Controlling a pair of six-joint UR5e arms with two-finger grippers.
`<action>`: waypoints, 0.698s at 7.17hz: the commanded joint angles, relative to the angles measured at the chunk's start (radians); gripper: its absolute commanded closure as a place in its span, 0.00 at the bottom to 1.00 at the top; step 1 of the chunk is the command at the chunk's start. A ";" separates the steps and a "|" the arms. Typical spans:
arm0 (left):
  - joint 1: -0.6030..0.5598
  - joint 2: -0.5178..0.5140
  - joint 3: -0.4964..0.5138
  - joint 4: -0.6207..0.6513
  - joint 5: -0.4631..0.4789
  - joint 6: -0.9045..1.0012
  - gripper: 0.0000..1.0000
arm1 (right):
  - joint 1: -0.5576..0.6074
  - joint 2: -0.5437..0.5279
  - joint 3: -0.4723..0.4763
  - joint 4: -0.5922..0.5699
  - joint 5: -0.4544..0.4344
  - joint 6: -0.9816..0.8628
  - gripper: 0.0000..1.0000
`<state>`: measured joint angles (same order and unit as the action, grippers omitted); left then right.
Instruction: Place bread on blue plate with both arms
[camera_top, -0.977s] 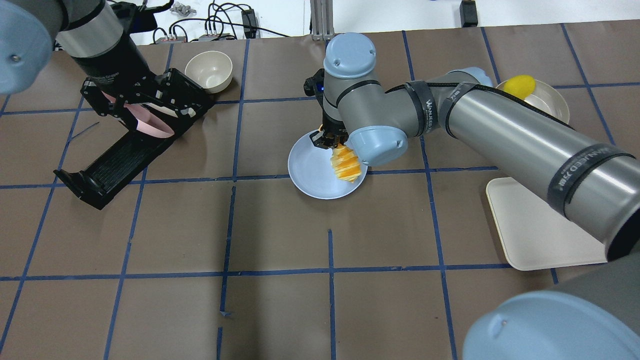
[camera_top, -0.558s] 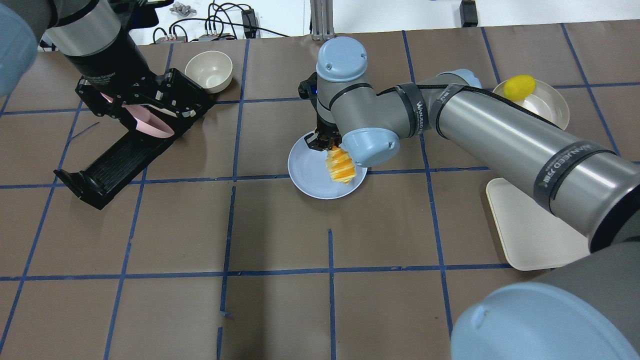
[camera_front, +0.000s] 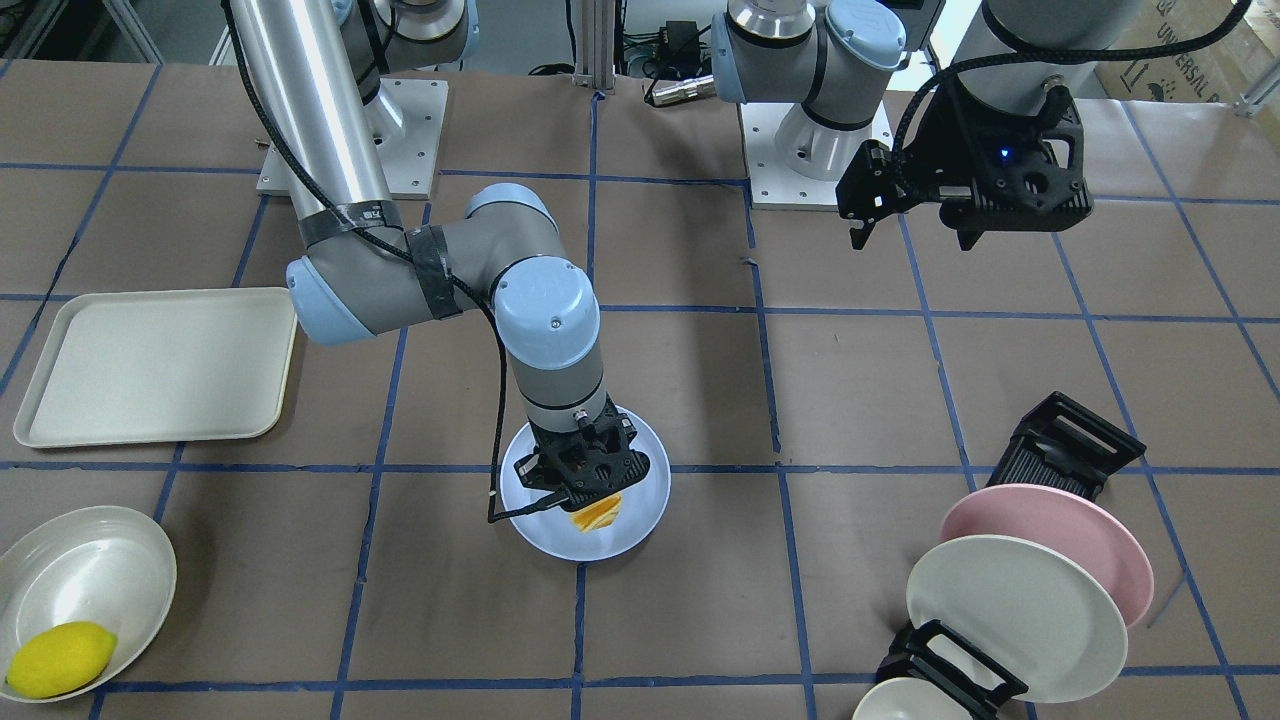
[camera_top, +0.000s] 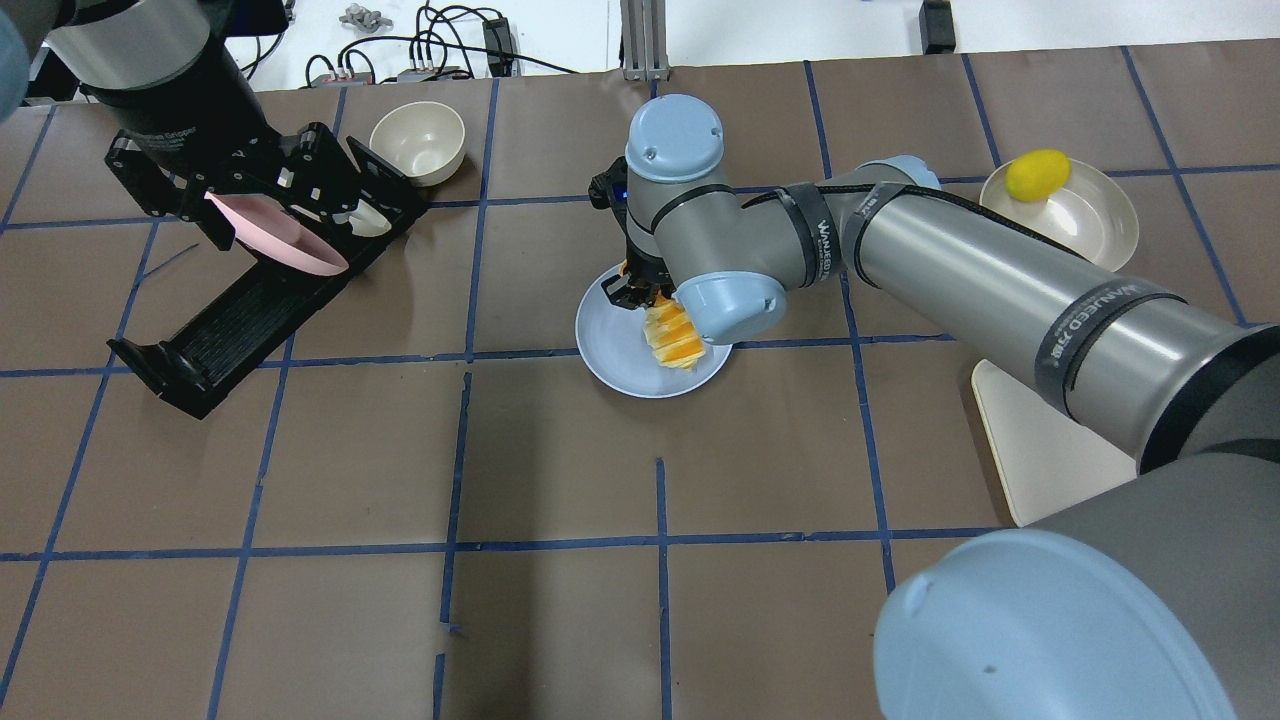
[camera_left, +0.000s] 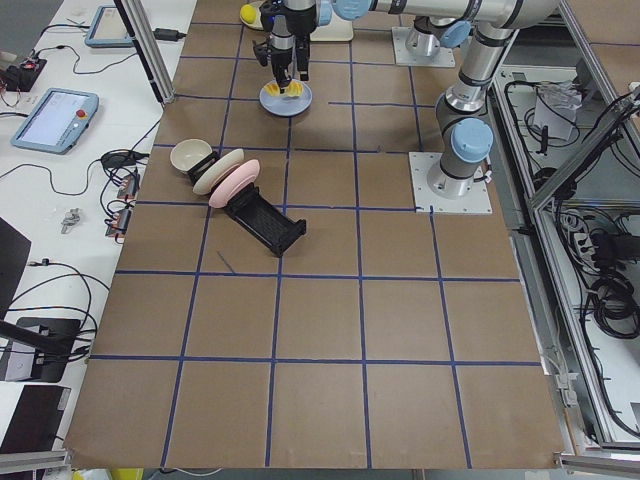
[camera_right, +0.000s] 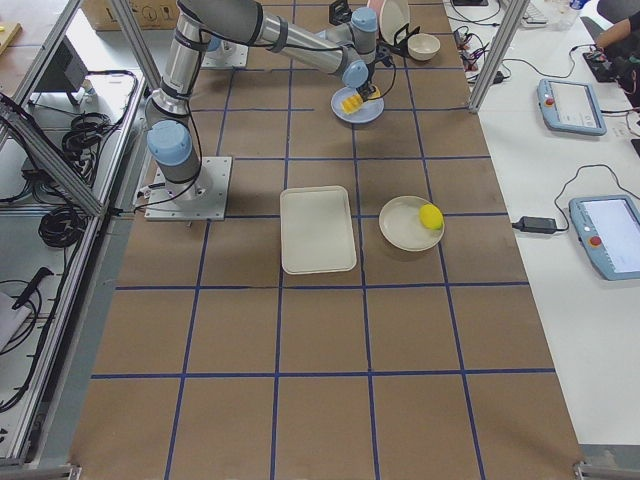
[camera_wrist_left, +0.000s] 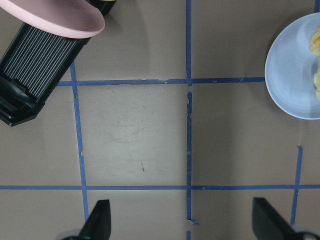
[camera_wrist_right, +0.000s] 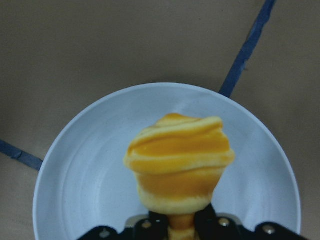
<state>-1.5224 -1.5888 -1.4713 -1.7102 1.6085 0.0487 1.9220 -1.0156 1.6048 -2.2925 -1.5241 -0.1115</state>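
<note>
The bread is an orange-golden loaf with cream stripes. My right gripper is shut on one end of it and holds it tilted over the blue plate, at mid-table. The right wrist view shows the bread sticking out from the gripper, centred over the plate. I cannot tell if the bread touches the plate. My left gripper is open and empty, raised over bare table beside the dish rack; the plate's edge shows at the right of its view.
The black dish rack holds a pink plate and a cream-white plate. A cream bowl stands behind it. A lemon lies in a cream dish. A cream tray lies on the robot's right.
My right gripper has moved the bread a little left, further over the blue plate. My left arm has risen a little, still open.
</note>
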 joint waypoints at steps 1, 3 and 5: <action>0.002 0.001 0.002 0.000 -0.022 -0.003 0.00 | -0.001 0.000 0.001 -0.005 -0.002 -0.002 0.00; 0.002 0.001 0.002 0.001 -0.016 -0.001 0.00 | 0.000 -0.003 -0.006 0.010 -0.005 -0.008 0.00; 0.002 0.003 0.000 0.001 -0.019 -0.001 0.00 | -0.017 -0.058 -0.035 0.100 -0.011 -0.010 0.00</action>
<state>-1.5202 -1.5865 -1.4705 -1.7090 1.5911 0.0475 1.9149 -1.0350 1.5889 -2.2485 -1.5311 -0.1204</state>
